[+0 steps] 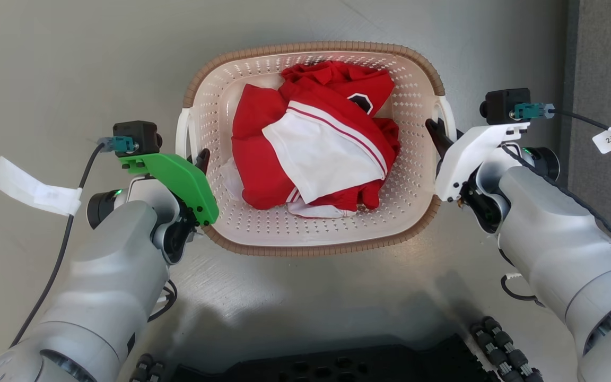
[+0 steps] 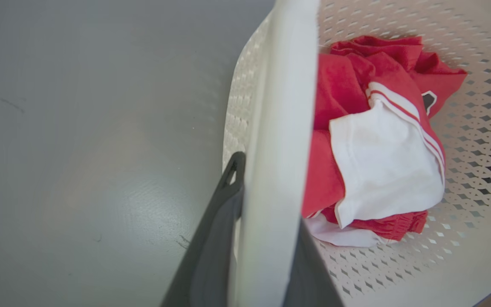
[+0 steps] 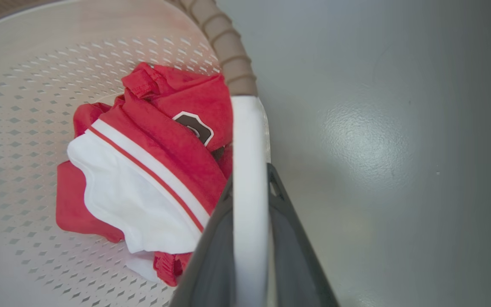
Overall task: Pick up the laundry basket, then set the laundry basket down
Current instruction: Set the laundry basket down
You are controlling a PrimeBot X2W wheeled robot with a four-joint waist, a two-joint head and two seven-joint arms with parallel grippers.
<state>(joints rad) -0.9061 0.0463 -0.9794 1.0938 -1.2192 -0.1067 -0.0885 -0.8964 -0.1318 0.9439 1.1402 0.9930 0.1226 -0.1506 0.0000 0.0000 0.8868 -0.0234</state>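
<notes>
- Glossy grey floor [image 1: 45,63]; darker panel [image 1: 610,58], right edge;
- basket [image 1: 311,248] centre, red-white clothes [image 1: 311,154] inside;
- left gripper [image 1: 203,158], right gripper [image 1: 433,128]: jaws clamped on its white handles [image 2: 275,128].

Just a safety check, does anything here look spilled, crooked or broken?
Nothing stands out. The red and white clothes lie inside the laundry basket, none over its rim, and the left gripper and right gripper each straddle a white side handle.

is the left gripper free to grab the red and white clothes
Probably not: the left gripper is clamped on the white side handle of the cream perforated basket and must release first.
</notes>
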